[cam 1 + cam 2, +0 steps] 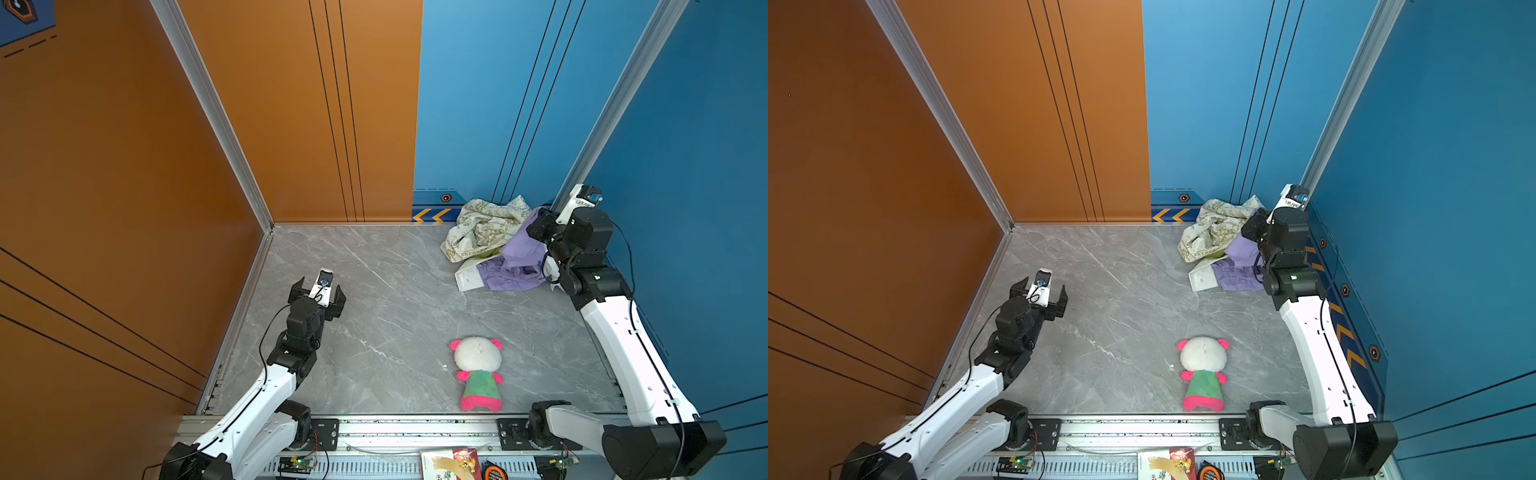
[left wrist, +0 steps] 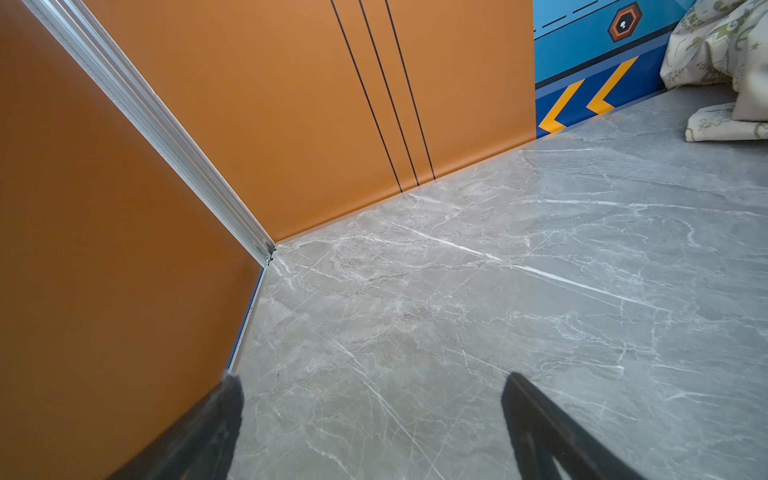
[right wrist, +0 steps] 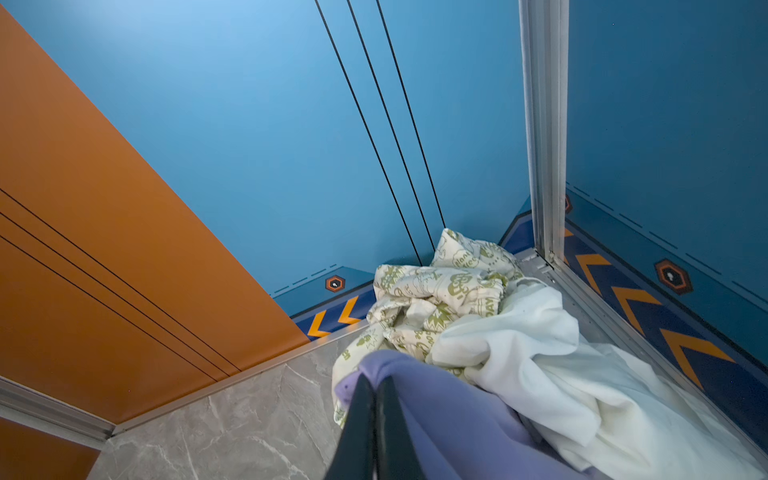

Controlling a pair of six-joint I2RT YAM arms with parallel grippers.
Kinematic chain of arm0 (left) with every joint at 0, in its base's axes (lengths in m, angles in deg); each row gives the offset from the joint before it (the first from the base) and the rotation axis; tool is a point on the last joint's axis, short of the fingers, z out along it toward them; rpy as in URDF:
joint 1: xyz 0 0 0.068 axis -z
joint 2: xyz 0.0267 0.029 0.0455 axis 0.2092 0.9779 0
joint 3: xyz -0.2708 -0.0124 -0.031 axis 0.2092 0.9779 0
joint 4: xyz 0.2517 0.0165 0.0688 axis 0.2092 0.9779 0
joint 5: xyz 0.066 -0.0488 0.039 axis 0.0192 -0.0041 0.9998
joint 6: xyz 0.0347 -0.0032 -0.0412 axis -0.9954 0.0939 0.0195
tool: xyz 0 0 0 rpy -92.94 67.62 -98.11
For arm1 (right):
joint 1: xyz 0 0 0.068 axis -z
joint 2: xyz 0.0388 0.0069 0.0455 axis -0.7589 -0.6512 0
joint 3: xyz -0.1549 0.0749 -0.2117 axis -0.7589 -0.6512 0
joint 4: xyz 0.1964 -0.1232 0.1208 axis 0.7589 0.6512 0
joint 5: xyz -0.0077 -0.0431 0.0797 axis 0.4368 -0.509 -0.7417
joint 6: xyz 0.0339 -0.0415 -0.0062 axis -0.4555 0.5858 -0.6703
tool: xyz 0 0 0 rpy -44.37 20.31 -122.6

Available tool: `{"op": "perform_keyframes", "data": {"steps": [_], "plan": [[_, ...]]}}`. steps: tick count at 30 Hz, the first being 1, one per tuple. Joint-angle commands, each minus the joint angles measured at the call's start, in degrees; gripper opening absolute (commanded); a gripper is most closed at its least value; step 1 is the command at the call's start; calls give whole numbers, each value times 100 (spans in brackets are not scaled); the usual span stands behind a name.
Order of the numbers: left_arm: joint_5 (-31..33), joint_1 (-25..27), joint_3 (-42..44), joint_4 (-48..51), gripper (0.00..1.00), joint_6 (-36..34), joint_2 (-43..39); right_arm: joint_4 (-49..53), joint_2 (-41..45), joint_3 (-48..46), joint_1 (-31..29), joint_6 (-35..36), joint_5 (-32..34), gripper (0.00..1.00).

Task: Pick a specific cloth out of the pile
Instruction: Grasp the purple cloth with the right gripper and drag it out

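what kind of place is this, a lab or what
Probably a robot test cell: left arm and right arm on an aluminium rail, marble-look tabletop boxed in by an orange panel and blue panel.

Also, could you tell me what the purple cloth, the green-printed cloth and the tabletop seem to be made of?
The purple cloth: soft matte fabric, perhaps fleece or jersey; it drapes in rounded folds without sheen. The green-printed cloth: thin woven fabric, probably cotton; it crumples into sharp creases. The tabletop: grey marble-look slab with white veins and slight sheen; stone or printed laminate, unclear.
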Motion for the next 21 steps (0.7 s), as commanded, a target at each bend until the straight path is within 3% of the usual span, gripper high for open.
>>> {"op": "perform_keyframes", "data": {"steps": [1,8,13,17,21], "plan": [[106,49,-72,15,98,-83,-63,-605,-40,583,30,193,-91,0],[125,70,-67,14,98,-108,-62,-718,-220,847,-48,-39,-633,0],[129,87,-60,10,98,-109,-65,-630,-455,748,-429,31,-1271,0],[144,96,-62,15,98,-127,-64,-309,-721,657,-949,401,-1627,0],[167,113,-53,15,98,-146,-61,639,-1211,735,-1559,1200,-1764,3]]}}
